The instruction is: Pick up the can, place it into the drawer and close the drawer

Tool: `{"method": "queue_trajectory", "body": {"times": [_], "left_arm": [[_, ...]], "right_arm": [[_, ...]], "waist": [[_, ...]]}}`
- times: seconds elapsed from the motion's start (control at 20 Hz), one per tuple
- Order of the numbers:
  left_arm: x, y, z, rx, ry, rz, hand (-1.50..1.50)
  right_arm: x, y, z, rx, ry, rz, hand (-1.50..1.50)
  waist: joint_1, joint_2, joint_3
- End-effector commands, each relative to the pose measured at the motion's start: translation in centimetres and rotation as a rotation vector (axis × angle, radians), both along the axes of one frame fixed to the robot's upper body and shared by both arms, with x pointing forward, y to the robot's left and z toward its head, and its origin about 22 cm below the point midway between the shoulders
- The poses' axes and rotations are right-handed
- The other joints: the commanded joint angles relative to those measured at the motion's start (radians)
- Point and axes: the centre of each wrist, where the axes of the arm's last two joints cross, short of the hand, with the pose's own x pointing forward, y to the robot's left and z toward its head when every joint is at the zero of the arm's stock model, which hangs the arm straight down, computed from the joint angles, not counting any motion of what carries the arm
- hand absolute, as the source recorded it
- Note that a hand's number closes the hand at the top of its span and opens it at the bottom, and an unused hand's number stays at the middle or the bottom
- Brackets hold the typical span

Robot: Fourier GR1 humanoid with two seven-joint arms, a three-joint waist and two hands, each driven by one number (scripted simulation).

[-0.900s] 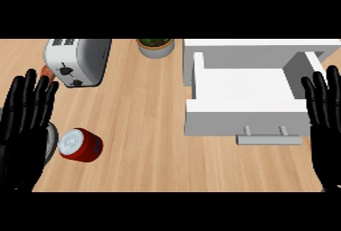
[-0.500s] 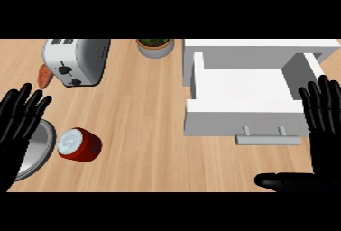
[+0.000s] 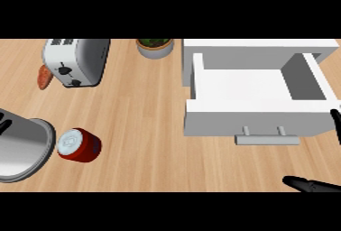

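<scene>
Can (image 3: 78,145) upright near desk's (image 3: 140,117) left edge, just beside a metal pot (image 3: 23,149). Drawer (image 3: 256,101) open toward far right. Right hand (image 3: 313,185) at near right corner, finger straight, holding nothing. Left hand's (image 3: 3,126) state: cannot tell.

Only slivers of the robot's black hands showed. A dark fingertip of the right hand (image 3: 313,184) poked in at the near right corner, lying flat and pointing left, with another thin black tip at the right edge. At the left edge, a dark trace of the left hand (image 3: 3,125) barely showed.
</scene>
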Motion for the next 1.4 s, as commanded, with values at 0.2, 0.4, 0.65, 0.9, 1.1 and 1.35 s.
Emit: {"method": "queue_trajectory", "body": {"times": [0.2, 0.4, 0.65, 0.9, 1.1, 1.35], "left_arm": [[-1.3, 2.5, 2.5, 0.003, -0.002, -0.005, -1.50], [-3.7, 4.4, 1.5, -0.031, 0.031, 0.021, -1.50], [-2.2, 3.4, 1.9, -0.144, 0.116, 0.025, -1.50], [-3.3, 3.6, 1.2, -0.242, 0.147, 0.024, -1.50], [-1.6, 2.7, 1.0, -0.275, 0.202, 0.009, -1.50], [1.7, 1.4, 0.3, -0.278, 0.221, -0.001, -1.50]], "right_arm": [[-2.5, -2.1, -2.4, 0.009, 0.024, -0.007, -1.50], [-3.3, -2.6, -2.3, 0.017, 0.015, -0.017, -1.50], [-3.1, -4.7, -0.8, 0.004, 0.012, 0.013, -1.50], [-5.2, -6.2, -1.7, 0.016, -0.001, 0.004, -1.50], [-7.6, -6.9, -2.1, 0.007, 0.001, -0.004, -1.50], [-6.2, -6.9, -1.8, 0.015, 0.024, 0.010, -1.50]], "waist": [[-0.005, 0.001, 0.000], [-0.001, 0.000, 0.000], [-0.005, 0.002, 0.000], [-0.004, 0.000, 0.000], [-0.010, 0.000, 0.000], [-0.009, 0.002, 0.000]]}}
